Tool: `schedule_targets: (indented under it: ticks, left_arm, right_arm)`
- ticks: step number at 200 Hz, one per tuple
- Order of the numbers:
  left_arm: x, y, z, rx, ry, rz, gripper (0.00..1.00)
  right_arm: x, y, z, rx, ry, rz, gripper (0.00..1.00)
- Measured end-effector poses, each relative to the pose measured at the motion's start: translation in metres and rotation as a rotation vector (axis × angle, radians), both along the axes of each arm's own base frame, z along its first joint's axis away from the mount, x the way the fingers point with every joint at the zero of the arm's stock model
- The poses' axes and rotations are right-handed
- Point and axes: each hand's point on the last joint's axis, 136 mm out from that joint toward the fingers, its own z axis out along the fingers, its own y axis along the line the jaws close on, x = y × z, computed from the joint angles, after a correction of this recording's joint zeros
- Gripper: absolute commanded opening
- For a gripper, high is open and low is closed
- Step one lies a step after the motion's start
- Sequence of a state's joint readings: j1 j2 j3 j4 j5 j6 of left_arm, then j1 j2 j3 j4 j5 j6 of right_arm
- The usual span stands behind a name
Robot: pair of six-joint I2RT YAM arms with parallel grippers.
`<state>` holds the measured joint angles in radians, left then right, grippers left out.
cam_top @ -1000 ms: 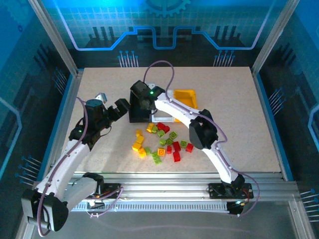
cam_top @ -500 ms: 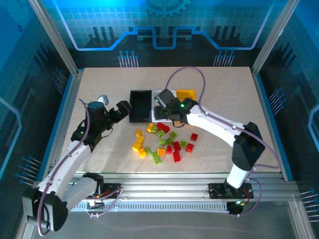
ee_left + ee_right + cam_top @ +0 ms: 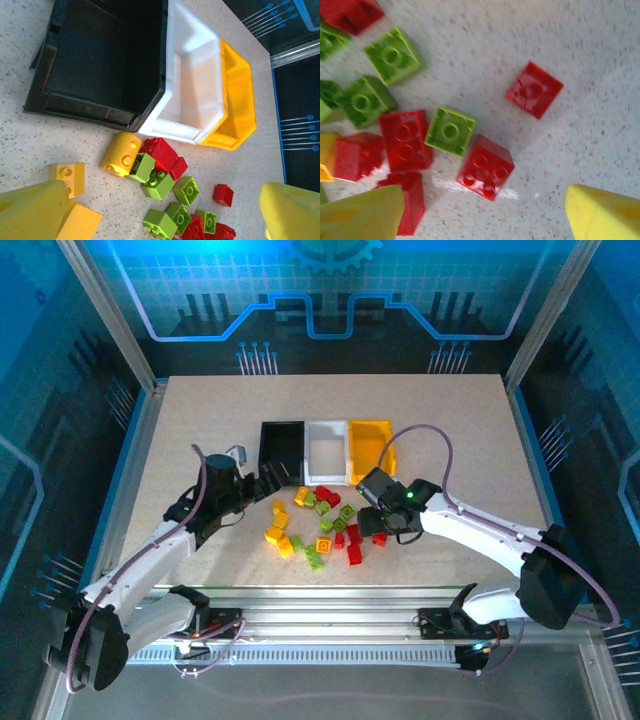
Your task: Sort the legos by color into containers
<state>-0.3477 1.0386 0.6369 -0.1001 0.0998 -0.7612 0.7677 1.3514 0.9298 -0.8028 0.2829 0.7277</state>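
The legos (image 3: 322, 525) lie scattered in red, lime green and yellow-orange below the containers. The black bin (image 3: 282, 448), white bin (image 3: 327, 452) and yellow-orange bin (image 3: 370, 445) stand side by side. My left gripper (image 3: 272, 480) is open just left of the pile, near the black bin's front corner; its view has a yellow brick (image 3: 120, 154), red bricks (image 3: 159, 152) and green bricks (image 3: 160, 185) ahead of its open fingers (image 3: 30, 212). My right gripper (image 3: 482, 220) hangs open low over the pile's right side, with a red brick (image 3: 485, 167) lying on the table between its fingers.
All three bins (image 3: 192, 85) look empty inside where I can see them. A lone red brick (image 3: 534, 90) lies apart to the right of the pile. The table (image 3: 470, 440) stretches bare to the right and behind the bins.
My right arm swung from above the black bin, past the white bin, down to the red bricks at the pile's right. My left gripper moved right, closer to the pile.
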Motion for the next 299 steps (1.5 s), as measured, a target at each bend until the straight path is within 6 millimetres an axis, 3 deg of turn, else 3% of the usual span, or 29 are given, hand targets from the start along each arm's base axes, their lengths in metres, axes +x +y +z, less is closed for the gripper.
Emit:
schedule_targets:
  ticks: [23,85,117,165,199,219,239,278,299]
  left_arm:
    - [0.001,-0.003,-0.003,-0.002,0.005,-0.01,0.99]
    - [0.002,-0.007,-0.006,-0.004,0.013,-0.023,0.99]
    - [0.002,-0.007,-0.007,-0.004,0.013,-0.023,0.99]
    - [0.003,-0.009,-0.013,0.002,0.031,-0.025,0.99]
    - [0.003,-0.01,-0.013,0.002,0.031,-0.029,0.99]
    - [0.003,-0.01,-0.013,0.002,0.031,-0.03,0.99]
    - [0.002,-0.01,-0.013,0.003,0.031,-0.03,0.99]
    - [0.0,-0.009,-0.017,0.006,0.053,-0.025,0.99]
    - [-0.004,-0.006,-0.021,0.016,0.078,-0.011,0.99]
  right_arm:
    - [-0.006,-0.007,-0.014,0.008,0.049,-0.039,0.79]
    - [0.012,0.002,-0.038,0.065,0.09,-0.096,0.69]
    - [0.007,-0.005,-0.053,0.051,0.125,-0.114,0.62]
    - [-0.001,-0.012,-0.065,0.039,0.165,-0.127,0.41]
    - [-0.001,-0.013,-0.063,0.049,0.16,-0.121,0.26]
    - [0.003,-0.012,-0.051,0.072,0.126,-0.106,0.24]
    - [0.021,-0.011,-0.025,0.104,0.056,-0.103,0.23]
    - [0.104,0.004,0.052,0.165,-0.192,-0.117,0.26]
    - [0.15,0.013,0.069,0.147,-0.272,-0.128,0.28]
